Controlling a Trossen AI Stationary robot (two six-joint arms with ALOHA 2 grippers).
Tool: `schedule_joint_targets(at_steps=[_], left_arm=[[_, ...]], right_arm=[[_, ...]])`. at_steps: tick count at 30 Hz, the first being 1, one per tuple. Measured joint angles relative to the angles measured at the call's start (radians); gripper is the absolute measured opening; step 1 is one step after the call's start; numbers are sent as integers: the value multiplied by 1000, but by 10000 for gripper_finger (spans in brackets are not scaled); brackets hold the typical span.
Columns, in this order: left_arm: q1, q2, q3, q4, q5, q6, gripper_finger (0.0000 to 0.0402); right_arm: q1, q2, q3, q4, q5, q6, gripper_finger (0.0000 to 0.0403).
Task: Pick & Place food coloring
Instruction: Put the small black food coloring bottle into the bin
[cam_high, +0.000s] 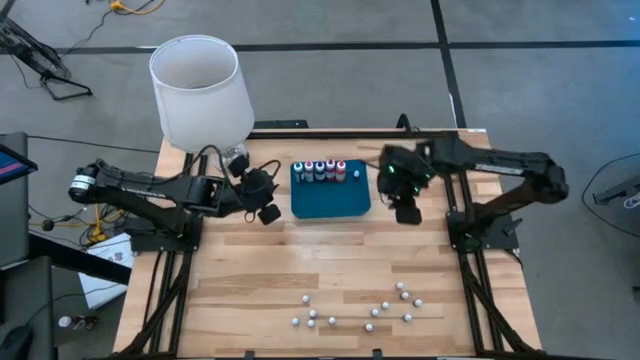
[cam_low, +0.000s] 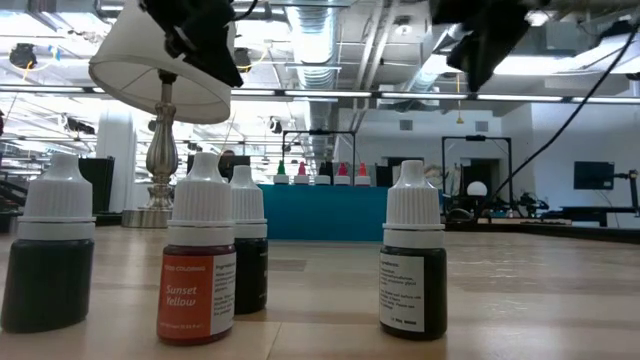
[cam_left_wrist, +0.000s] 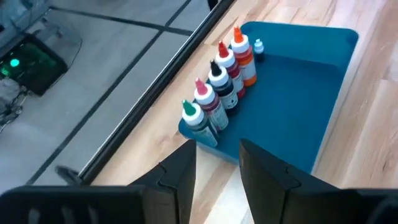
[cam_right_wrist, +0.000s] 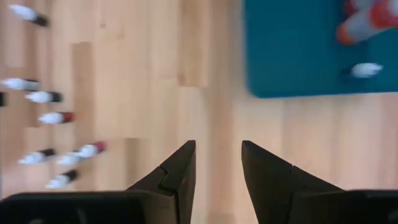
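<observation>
Five food coloring bottles (cam_high: 320, 170) with white caps stand in a row along the far edge of the teal tray (cam_high: 332, 203). A smaller bottle (cam_high: 357, 174) stands beside them on the tray. In the left wrist view the row (cam_left_wrist: 219, 81) is plain. Several more small bottles (cam_high: 365, 305) stand on the wood near the table's near edge, and they loom large in the low view (cam_low: 197, 265). My left gripper (cam_high: 269, 212) hovers open and empty just left of the tray. My right gripper (cam_high: 408, 213) hovers open and empty just right of it.
A table lamp with a white shade (cam_high: 200, 88) stands at the far left corner, behind my left arm. Bare wood (cam_high: 330, 255) lies between the tray and the scattered bottles. In the right wrist view those bottles (cam_right_wrist: 50, 118) lie beyond my fingers.
</observation>
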Motion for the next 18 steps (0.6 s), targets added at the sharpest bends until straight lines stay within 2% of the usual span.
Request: schedule_joint_targets(at_steps=[4, 8, 13, 18], left_arm=[[50, 0, 0, 80, 50, 111, 114], [108, 0, 0, 162, 135, 195, 114], [177, 1, 0, 238, 251, 237, 114], [227, 1, 0, 270, 342, 251, 114]], right_arm=[[158, -75, -93, 60, 20, 168, 118], [330, -110, -173, 148, 100, 338, 118], [516, -86, -223, 187, 203, 481, 118], [658, -69, -285, 198, 234, 661, 118]])
